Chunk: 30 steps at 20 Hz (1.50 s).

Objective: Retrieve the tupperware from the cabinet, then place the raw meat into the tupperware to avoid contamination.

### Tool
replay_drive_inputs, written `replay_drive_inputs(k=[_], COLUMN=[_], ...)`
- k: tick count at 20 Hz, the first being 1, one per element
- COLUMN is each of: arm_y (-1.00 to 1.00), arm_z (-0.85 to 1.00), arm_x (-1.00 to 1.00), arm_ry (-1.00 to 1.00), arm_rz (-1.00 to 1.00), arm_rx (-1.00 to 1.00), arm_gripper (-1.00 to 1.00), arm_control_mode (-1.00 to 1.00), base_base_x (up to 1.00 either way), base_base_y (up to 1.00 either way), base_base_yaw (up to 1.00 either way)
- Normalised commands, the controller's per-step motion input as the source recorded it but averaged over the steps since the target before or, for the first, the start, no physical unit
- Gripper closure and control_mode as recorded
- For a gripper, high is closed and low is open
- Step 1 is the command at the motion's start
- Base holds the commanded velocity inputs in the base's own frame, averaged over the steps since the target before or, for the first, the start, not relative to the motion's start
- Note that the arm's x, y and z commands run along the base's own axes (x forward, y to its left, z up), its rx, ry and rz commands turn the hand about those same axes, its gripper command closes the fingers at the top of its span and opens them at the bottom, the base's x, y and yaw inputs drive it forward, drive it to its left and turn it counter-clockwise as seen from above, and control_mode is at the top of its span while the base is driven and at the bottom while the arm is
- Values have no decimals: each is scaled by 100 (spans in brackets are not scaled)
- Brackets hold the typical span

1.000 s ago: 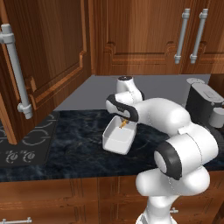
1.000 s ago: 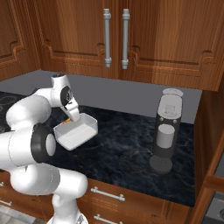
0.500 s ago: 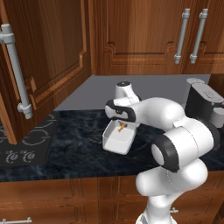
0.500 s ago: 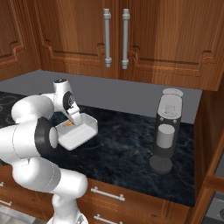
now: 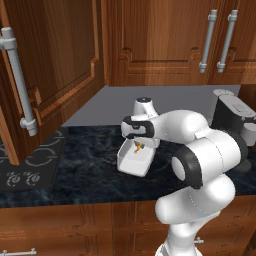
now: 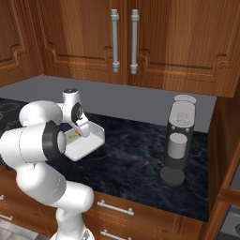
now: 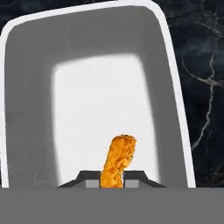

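A: Arm folded low over the black marble counter, wrist bent down, gripper aimed straight into the tupperware. Fingers nearly pressed together, pinching the raw meat between the tips.

B: Agreed. From the hand view, meat seen as an orange-tan strip rising from between the two dark tips, hanging above the white floor of the tupperware. Touching the floor or not: cannot tell.

A: Tupperware resting on the counter, tilted a little from square to the counter's front edge. Seen in the right base view too, tupperware just in front of the gripper, meat a small yellow-orange speck inside the walls.

B: Room around the tupperware: bare marble on its left toward the stovetop, bare marble on its right as well. Grey coffee machine well apart, far to the tupperware's right. Back wall behind the tupperware, with free counter between.

A: Above and left of the tupperware, open cabinet door swung out over the counter, long grey handle at its near edge. Door well apart from the arm.

B: Differences between views: open door and stovetop in the left base view; coffee machine shown whole in the right base view, only partly at the left base view's right edge. Closed double doors above the tupperware in the right base view. Rim and rounded corners clearest from the hand.
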Motion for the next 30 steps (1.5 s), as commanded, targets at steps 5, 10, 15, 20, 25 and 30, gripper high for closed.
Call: replay_drive_inputs(k=[5,10,15,20,25,30], arm_y=[0,1,8,0,-2,-31], arm_z=[-13,3,23,46,33,21], arm_x=[12,8,0,-20,-40,-62], arm_ry=[-3,-1,0,0,0,0], arm_rz=[9,6,1,2,0,0], arm_rx=[5,0,-6,-7,-8,-1], arm_gripper=[-100,-100,-100,-100,-100,-100], arm_control_mode=[-100,-100,-100,-100,-100,-100], base_base_x=[0,0,0,0,0,0], base_base_y=[0,0,0,0,0,0], base_base_yaw=[0,0,0,0,0,0])
